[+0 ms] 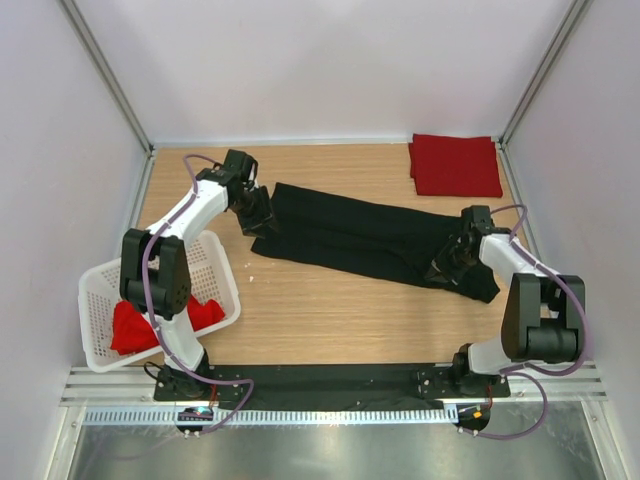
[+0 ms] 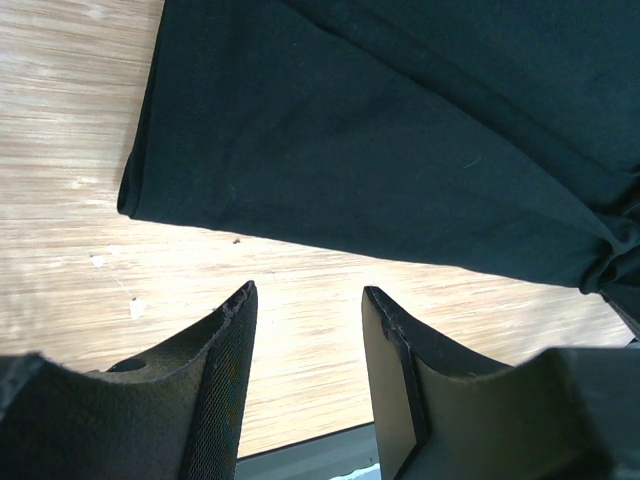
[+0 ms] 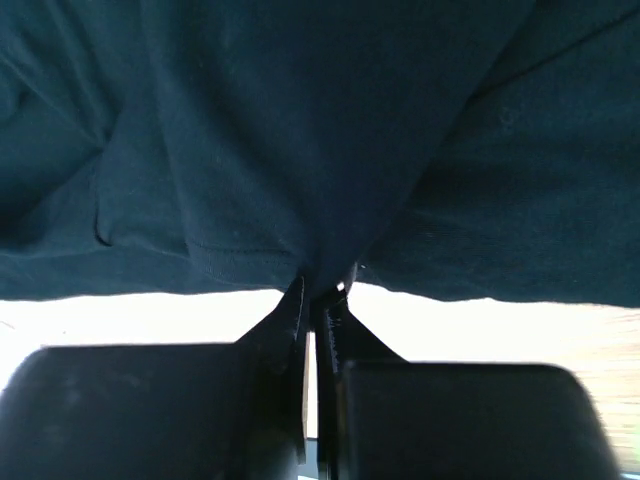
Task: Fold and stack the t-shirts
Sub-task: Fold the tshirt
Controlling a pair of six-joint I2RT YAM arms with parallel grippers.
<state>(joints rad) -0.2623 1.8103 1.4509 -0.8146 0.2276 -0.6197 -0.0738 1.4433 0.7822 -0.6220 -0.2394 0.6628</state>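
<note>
A black t-shirt [image 1: 360, 240] lies as a long narrow band slanting across the wooden table. My right gripper [image 1: 440, 268] is at its right end, shut on the near edge of the black cloth [image 3: 320, 130]; the fabric bunches right at the closed fingertips of this gripper [image 3: 322, 285]. My left gripper [image 1: 262, 222] hovers at the shirt's left end. In the left wrist view it [image 2: 305, 290] stands open over bare wood, with the shirt's corner [image 2: 400, 130] just ahead of the tips. A folded red t-shirt [image 1: 455, 165] rests at the back right.
A white lattice basket [image 1: 215, 260] sits at the left front, beside the left arm, with a crumpled red t-shirt [image 1: 135, 325] inside. White walls close in the table on three sides. Bare wood lies between the black shirt and the arm bases.
</note>
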